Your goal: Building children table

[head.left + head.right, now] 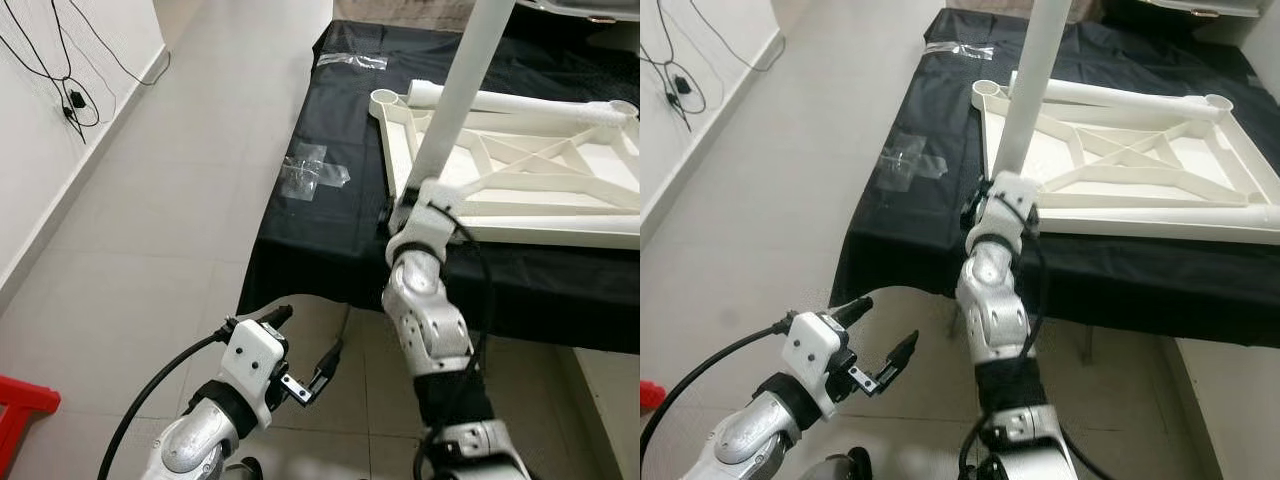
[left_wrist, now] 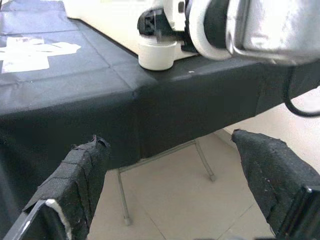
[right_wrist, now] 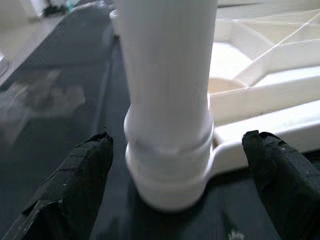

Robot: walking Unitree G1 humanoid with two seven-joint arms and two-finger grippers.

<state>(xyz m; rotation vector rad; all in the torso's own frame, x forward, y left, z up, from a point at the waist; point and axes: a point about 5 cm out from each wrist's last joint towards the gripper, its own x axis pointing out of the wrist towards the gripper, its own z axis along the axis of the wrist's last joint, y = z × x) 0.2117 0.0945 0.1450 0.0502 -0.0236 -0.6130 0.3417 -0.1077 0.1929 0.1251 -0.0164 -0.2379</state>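
White table leg (image 3: 167, 100): stood in corner socket of upturned frame (image 1: 520, 170) on black-draped counter (image 1: 330, 230). Right end effector (image 3: 172, 180): spread wide, nothing gripped. Risk: unseated leg toppled if nudged.

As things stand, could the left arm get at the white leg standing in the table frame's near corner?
Probably yes, after rising: the left gripper hangs open just off the black-covered table's edge, while the right gripper straddles the white leg low, leaving its upper shaft free.

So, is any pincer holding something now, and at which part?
Nothing is held. The right pincer stands open around the lower end of the upright white table leg, its fingers apart from it. The left pincer is open over the floor.
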